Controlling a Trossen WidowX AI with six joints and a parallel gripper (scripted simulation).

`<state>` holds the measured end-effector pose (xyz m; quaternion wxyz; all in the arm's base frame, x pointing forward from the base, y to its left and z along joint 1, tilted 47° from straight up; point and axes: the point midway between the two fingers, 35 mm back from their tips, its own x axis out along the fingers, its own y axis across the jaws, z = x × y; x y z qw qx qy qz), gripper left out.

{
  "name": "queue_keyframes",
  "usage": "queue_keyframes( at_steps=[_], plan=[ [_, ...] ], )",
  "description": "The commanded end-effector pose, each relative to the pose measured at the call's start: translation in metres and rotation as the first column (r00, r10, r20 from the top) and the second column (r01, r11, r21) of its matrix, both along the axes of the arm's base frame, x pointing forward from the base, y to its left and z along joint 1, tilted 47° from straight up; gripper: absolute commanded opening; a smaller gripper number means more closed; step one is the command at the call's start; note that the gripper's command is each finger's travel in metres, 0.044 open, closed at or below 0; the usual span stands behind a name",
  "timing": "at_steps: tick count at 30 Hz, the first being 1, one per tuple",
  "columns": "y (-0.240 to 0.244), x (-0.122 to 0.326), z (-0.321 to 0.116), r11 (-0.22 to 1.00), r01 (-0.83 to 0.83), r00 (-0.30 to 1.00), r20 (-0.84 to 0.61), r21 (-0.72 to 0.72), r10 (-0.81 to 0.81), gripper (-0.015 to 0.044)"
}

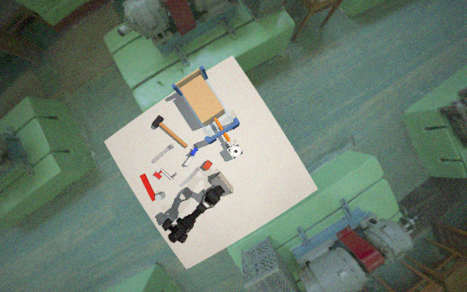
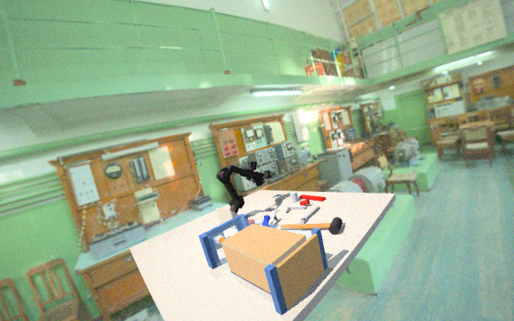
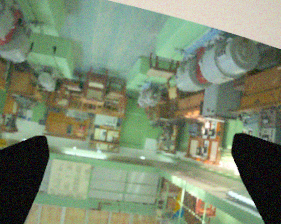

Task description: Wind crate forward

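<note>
The tan crate (image 1: 202, 98) (image 2: 263, 245) sits flat, as far as I can tell, between blue posts, with a gap between its front and the blue mouth frame (image 1: 223, 130) (image 2: 208, 251). An orange strap (image 1: 226, 135) runs from it toward the white winch (image 1: 233, 149), whose round top hole faces up with no handle in it. A grey cranked rod with a red knob, apparently the winch handle (image 1: 167, 173) (image 2: 296, 208), lies among the tools. My gripper (image 3: 141, 144) (image 2: 261, 170) is open and empty, raised above the bench, away from handle and winch. The clear panels are hard to make out.
A hammer (image 1: 173, 134) (image 2: 306, 226), a grey wrench (image 1: 162, 153), a blue-handled tool (image 1: 191, 157) and a red-handled tool (image 1: 207, 165) lie between arm and rack. A red bar (image 1: 147, 187) and grey cylinder (image 1: 160, 195) lie near the bench edge. A beige block (image 1: 226, 183) stands by the arm's base.
</note>
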<state>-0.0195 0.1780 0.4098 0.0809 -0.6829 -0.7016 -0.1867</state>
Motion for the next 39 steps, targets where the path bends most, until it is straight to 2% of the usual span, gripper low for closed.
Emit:
queue_keyframes(
  at_steps=[1, 5, 10, 14, 19, 23, 30, 32, 36, 39],
  plan=[
    [0.001, 0.0, 0.0, 1.0, 0.002, 1.0, 0.002, -0.004, -0.002, 0.0426],
    [0.02, 0.006, -0.007, 0.993, 0.056, 0.997, 0.054, -0.101, -0.051, 0.044],
    [0.063, 0.038, -0.033, 0.919, 0.183, 0.98, 0.138, -0.349, -0.143, 0.044],
    [0.088, 0.077, -0.059, 0.804, 0.246, 0.969, 0.146, -0.541, -0.198, 0.044],
    [0.099, 0.135, -0.093, 0.628, 0.239, 0.958, 0.076, -0.741, -0.276, 0.044],
    [0.088, 0.178, -0.111, 0.514, 0.301, 0.917, 0.094, -0.803, -0.389, 0.044],
    [0.082, 0.223, -0.13, 0.424, 0.176, 0.876, -0.055, -0.888, -0.479, 0.044],
    [0.077, 0.241, -0.138, 0.403, 0.099, 0.841, -0.14, -0.91, -0.523, 0.044],
    [0.056, 0.287, -0.157, 0.401, -0.101, 0.688, -0.355, -0.911, -0.633, 0.044],
    [0.037, 0.318, -0.167, 0.453, -0.246, 0.503, -0.513, -0.857, -0.696, 0.044]
  ],
)
